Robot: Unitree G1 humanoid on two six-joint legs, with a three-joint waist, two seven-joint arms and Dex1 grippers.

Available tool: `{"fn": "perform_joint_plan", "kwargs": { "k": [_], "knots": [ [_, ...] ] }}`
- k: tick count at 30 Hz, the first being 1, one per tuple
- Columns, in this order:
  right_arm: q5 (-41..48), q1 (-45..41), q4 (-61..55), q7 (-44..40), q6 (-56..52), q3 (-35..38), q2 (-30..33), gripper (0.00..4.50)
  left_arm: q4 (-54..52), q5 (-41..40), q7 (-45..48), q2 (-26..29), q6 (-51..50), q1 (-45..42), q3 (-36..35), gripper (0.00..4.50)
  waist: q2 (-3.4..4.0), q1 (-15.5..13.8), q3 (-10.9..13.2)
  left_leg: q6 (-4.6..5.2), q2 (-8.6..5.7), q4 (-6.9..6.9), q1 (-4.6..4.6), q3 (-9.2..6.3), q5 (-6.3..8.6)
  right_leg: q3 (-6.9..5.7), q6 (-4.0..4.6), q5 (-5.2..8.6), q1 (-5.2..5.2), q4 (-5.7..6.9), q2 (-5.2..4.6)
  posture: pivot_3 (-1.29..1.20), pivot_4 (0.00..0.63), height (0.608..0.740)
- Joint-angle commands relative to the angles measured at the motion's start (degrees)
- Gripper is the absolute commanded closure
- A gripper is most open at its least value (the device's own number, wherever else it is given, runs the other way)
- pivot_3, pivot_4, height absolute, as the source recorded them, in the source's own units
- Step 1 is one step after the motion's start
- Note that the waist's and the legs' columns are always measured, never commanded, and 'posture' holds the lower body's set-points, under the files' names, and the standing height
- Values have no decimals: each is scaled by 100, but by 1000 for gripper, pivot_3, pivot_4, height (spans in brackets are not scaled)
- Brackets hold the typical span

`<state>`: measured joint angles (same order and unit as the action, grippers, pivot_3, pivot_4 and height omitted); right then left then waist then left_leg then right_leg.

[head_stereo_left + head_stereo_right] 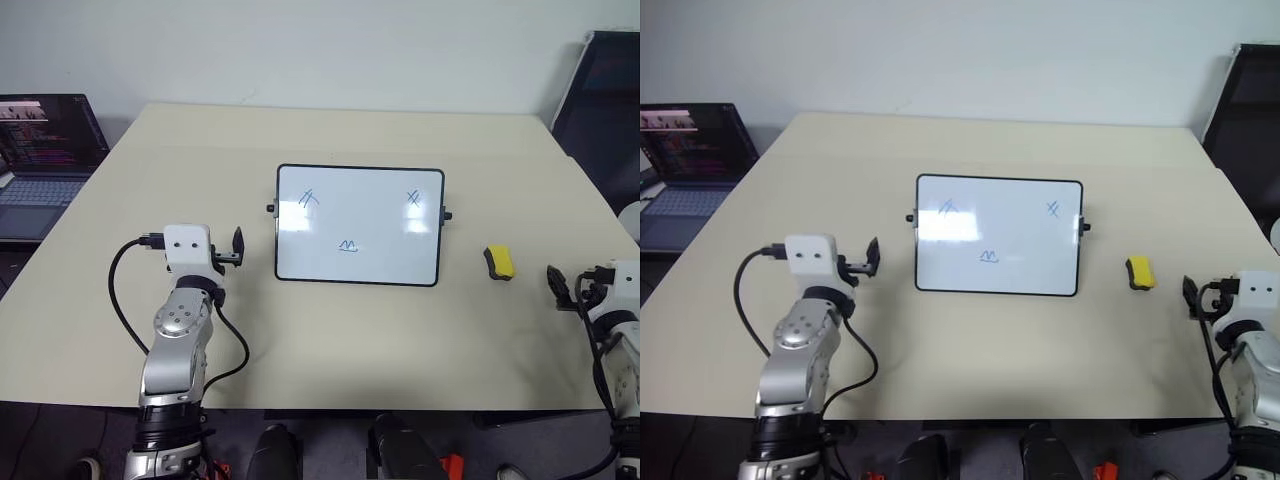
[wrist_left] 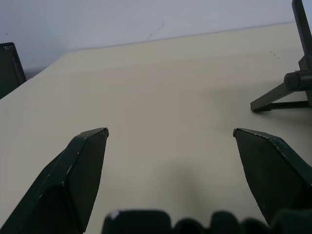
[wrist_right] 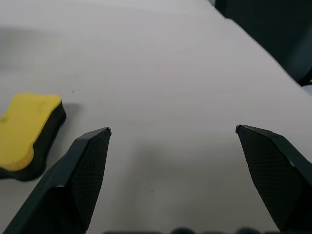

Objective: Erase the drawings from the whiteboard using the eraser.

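A: Where is the whiteboard [image 1: 360, 240] sitting?

B: It is standing at the middle of the head-camera frame on the beige table [image 1: 330, 330], propped on its stand, with black knobs at its sides. The drawings [image 1: 348, 245] are showing as three small blue scribbles: one at the board's upper left, one at its upper right, one low in the middle.

A: And the eraser [image 1: 499, 262]?

B: It is lying flat on the table just right of the board, yellow face up over a dark base, touching nothing.

A: What are the grippers doing?

B: The left gripper [image 2: 170, 132] is hovering at the lower left, near the board's left edge, fingers spread wide and gripping nothing. The right gripper [image 3: 173, 130] is waiting at the far right edge, below and right of the eraser, its fingers also gaping wide and empty.

A: Anything else?

B: A laptop [image 1: 45, 160] is glowing at the upper left, off the table.
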<state>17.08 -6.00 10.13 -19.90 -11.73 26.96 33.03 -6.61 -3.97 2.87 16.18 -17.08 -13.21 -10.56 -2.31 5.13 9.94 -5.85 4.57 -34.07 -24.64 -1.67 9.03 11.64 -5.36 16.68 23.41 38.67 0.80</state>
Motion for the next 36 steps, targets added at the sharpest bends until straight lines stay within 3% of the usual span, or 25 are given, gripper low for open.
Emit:
{"fn": "perform_joint_plan", "kwargs": {
  "k": [1, 7, 12, 15, 20, 26, 32, 36],
  "knots": [
    [43, 136, -257, 22, 30, 238, 128, 9, 46, 42, -28, -17, 197, -119, -28, 0, 0, -2, 0, 0, 0, 0, 0, 0, 0, 0, 0, 0, 0, 0, 0, 0, 150, 740],
    [90, 411, -1077, 191, -99, 157, -129, 9, -137, -165, 83, -110, 385, -62, -121, 0, 0, 11, 0, 0, 0, 0, 0, 0, 0, 1, 0, 0, 1, 0, 0, 0, 150, 740],
    [276, 498, -1958, 513, -596, 287, -353, 9, -174, -426, 614, 163, 604, -464, -116, 0, -1, 2, 1, 0, 0, -2, 0, -1, 0, -1, 0, -1, 1, 3, 0, 0, 150, 740],
    [185, 511, -2281, 835, -869, 426, -303, 9, -291, -631, 1307, 474, 447, -688, 110, 0, 0, -12, 0, 0, -1, -6, -1, -2, 0, -1, 0, -1, -1, 3, 0, 0, 150, 740],
    [643, 710, -3373, 981, -2093, 389, -315, 9, -429, -1645, 2917, 893, 105, -975, 347, 0, 1, -13, 0, 0, 0, 7, -3, -2, 1, -3, 3, 1, 0, -6, -2, 0, 150, 740],
    [1395, 671, -4462, 1205, -3392, 481, -324, 9, -49, -2169, 4548, 1021, -194, -1998, 1095, 0, 1, -14, 1, 0, 0, -4, -9, -11, 0, -13, 4, 2, 0, -3, -1, 0, 150, 740],
    [1587, 290, -4369, 1352, -4149, 130, -394, 9, 4, -2592, 5558, 1035, -481, -2410, 1409, 0, 3, 66, 1, 1, 2, 0, -5, -12, 0, -12, 4, 2, 0, -1, 0, 0, 150, 740],
    [1202, -138, -3695, 1421, -4063, -353, -398, 9, 440, -2637, 6321, 1053, -463, -2797, 1624, 0, 1, 73, 2, 1, 1, 0, -7, -13, 0, -13, 4, 3, 0, -2, 0, 0, 150, 740]
  ]
}}
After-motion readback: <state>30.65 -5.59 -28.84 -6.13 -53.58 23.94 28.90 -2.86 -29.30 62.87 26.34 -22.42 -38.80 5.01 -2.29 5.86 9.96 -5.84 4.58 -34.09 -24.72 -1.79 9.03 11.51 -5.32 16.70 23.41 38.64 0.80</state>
